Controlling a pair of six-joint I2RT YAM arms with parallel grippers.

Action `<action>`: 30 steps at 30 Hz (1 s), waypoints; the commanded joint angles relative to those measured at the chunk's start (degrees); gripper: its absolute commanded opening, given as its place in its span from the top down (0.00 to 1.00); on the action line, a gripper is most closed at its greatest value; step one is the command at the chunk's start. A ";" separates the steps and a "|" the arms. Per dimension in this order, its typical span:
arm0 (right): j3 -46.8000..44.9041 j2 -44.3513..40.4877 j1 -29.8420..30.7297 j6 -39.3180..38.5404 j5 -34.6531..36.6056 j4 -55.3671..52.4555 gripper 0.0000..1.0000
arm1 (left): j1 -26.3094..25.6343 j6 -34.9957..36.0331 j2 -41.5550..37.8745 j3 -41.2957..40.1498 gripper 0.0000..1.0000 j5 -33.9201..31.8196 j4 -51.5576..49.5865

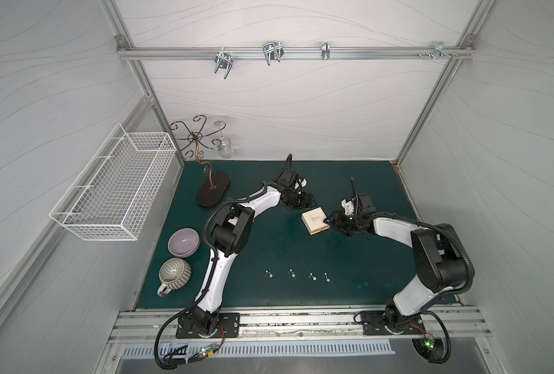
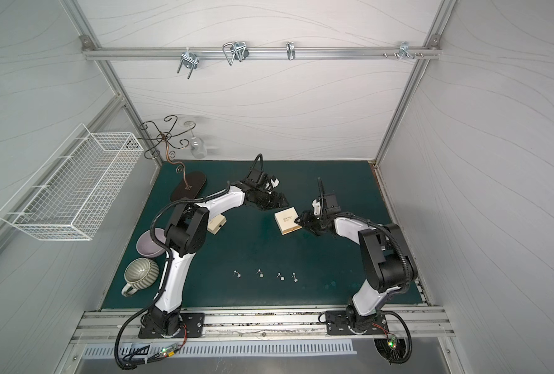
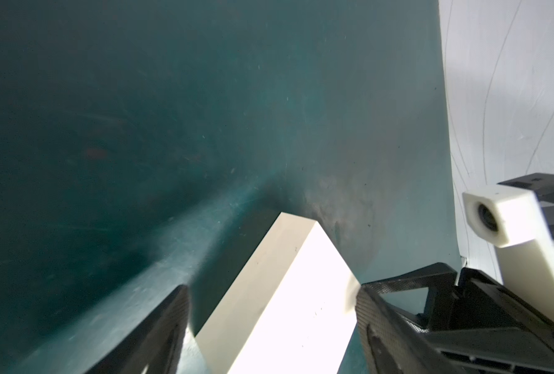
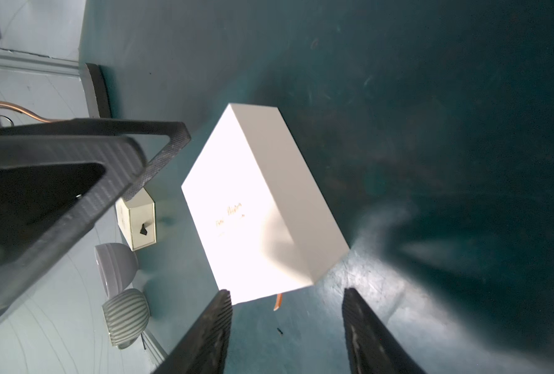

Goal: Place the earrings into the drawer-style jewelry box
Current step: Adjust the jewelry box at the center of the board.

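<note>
Centrally, the drawer-style jewelry box [image 1: 315,223] [image 2: 287,221] sat shut on the green mat [image 1: 269,246], cream lid up, with faint gold lettering on the lid in the right wrist view [image 4: 262,200].

Left gripper [image 1: 309,201] [image 3: 270,288]: at the box's far corner, on the side facing the back wall. Fingers were spread with the box corner between them. One finger [image 3: 366,307] met the box edge. A strip of mat showed between the other finger [image 3: 168,323] and the box, so it had no clamp on it.

Right gripper [image 1: 332,221] [image 4: 287,291]: just beside the box, on the side turned to the right arm. Fingers were apart. The orange ribbon tab [image 4: 278,301] hung from the box's end face between them, not pinched.

Earrings [image 1: 291,273] [image 2: 260,273]: all four lay in a loose row on the mat, well apart from the box, on its side toward the arm bases. None was touched by either gripper.

Second cream box [image 2: 216,223]: well apart from the jewelry box, beyond the left gripper's side, and partly hidden by the left arm. The right wrist view showed a dark pull on its end [image 4: 138,223].

Purple bowl [image 1: 183,242] and ribbed mug [image 1: 173,275] stood farther out on that same side.
</note>
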 commanded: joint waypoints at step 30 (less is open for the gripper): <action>3.53 6.08 1.74 -0.53 -2.71 2.70 0.45 | -1.29 -11.98 -19.84 -31.97 0.31 -0.34 16.03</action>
